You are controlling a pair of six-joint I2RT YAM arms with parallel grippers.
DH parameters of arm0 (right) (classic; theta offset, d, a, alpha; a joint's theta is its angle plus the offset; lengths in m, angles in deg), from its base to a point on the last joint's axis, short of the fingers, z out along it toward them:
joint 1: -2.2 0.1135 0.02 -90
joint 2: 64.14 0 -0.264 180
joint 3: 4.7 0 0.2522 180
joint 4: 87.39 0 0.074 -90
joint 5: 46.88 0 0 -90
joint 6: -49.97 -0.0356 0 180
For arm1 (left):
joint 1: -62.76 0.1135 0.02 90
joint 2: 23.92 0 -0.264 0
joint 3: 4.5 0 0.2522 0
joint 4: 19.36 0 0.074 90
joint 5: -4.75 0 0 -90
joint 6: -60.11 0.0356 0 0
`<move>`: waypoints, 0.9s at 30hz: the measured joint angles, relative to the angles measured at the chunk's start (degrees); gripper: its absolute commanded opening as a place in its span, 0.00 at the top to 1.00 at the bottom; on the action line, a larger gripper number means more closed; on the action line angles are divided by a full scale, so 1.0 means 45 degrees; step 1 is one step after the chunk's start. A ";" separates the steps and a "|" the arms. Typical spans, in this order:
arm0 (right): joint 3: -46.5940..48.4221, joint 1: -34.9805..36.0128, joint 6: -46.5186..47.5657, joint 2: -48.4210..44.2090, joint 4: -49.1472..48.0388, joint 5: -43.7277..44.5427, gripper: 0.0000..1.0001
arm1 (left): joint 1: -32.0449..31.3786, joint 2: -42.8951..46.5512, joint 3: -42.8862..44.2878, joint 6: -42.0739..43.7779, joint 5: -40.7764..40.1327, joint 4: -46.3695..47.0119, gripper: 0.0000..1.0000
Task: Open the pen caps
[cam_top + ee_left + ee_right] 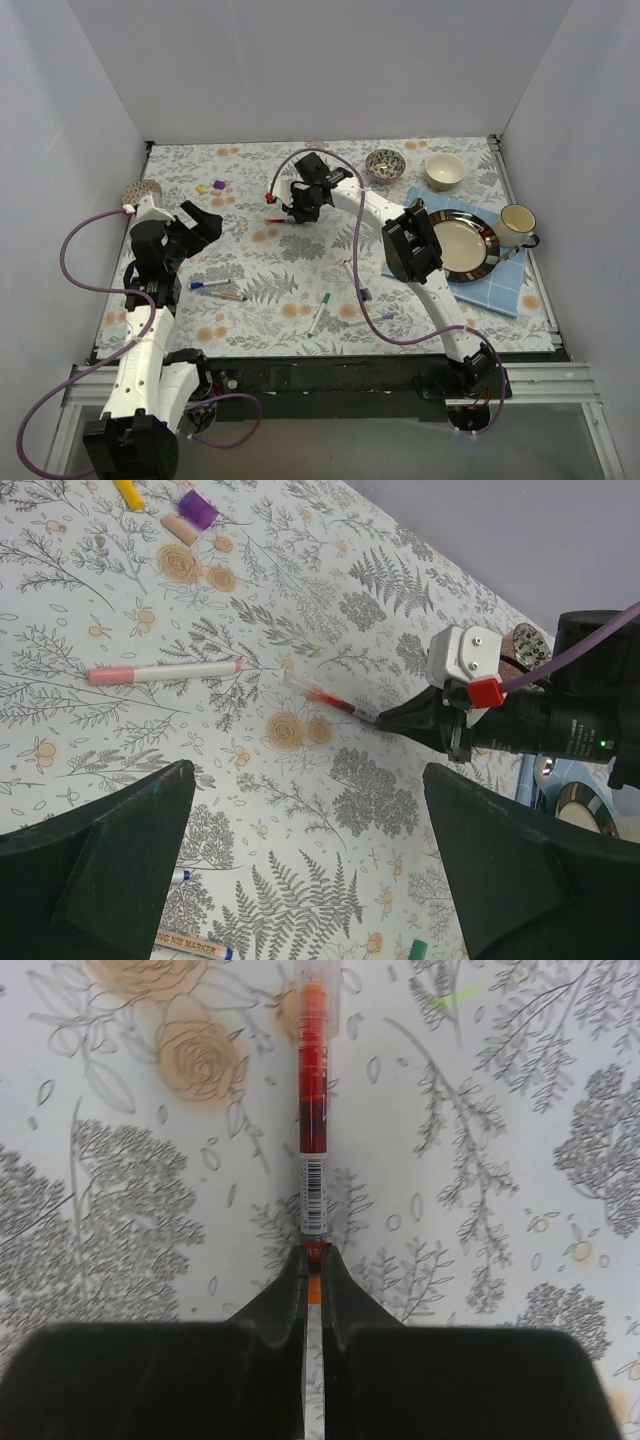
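A red pen (313,1100) lies on the floral cloth, pointing away from my right gripper (313,1265), which is shut on the pen's near red-orange end. From above, that gripper (288,214) is at the table's far middle with the red pen (274,220) just to its left. My left gripper (310,880) hovers open over bare cloth, its fingers (110,870) wide apart and nothing between them. Loose pen caps lie far left: purple (197,509), yellow (128,492) and pale pink (179,528). A pink-capped pen (165,672) lies beside the red pen (330,700).
Several more pens lie nearer the front: blue ones (215,286), a green one (320,312) and a black one (357,280). A plate (490,235) on a blue cloth (505,290), a mug (517,222) and two bowls (445,170) (383,163) occupy the right. White walls enclose the table.
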 measured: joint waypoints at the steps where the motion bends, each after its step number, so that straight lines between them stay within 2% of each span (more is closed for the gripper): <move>1: -0.0287 0.0000 0.0024 -0.0194 0.0126 -0.0039 0.99 | 0.0000 0.0000 0.0000 0.0000 0.0015 0.0000 0.02; 6: -0.2613 0.0005 0.0039 -0.1651 0.0287 -0.0005 0.99 | 0.0000 0.0005 0.0000 0.0000 0.0141 0.0005 0.02; 9: -0.4459 0.0005 -0.0010 -0.2880 0.0481 0.0223 0.95 | 0.0000 0.0078 0.0000 0.0000 0.0282 0.0010 0.02; 12: -0.5581 0.0005 -0.0058 -0.3667 0.0850 0.0486 0.87 | 0.0000 0.0175 0.0000 -0.0005 0.0384 0.0073 0.02; 17: -0.5591 0.0102 -0.0253 -0.3740 0.1399 0.0699 0.77 | 0.0000 0.0291 0.0000 -0.0034 0.0534 0.0126 0.02; 21: -0.4624 0.0296 -0.0350 -0.3123 0.2283 0.1059 0.72 | 0.0000 0.0301 0.0000 -0.0039 0.0573 0.0146 0.02; 24: -0.3560 0.0510 -0.0384 -0.2531 0.2895 0.1409 0.73 | 0.0000 0.0301 0.0000 -0.0044 0.0588 0.0151 0.02; 27: -0.2982 0.0704 -0.0418 -0.2205 0.3298 0.1768 0.84 | 0.0000 0.0301 0.0000 -0.0053 0.0622 0.0151 0.02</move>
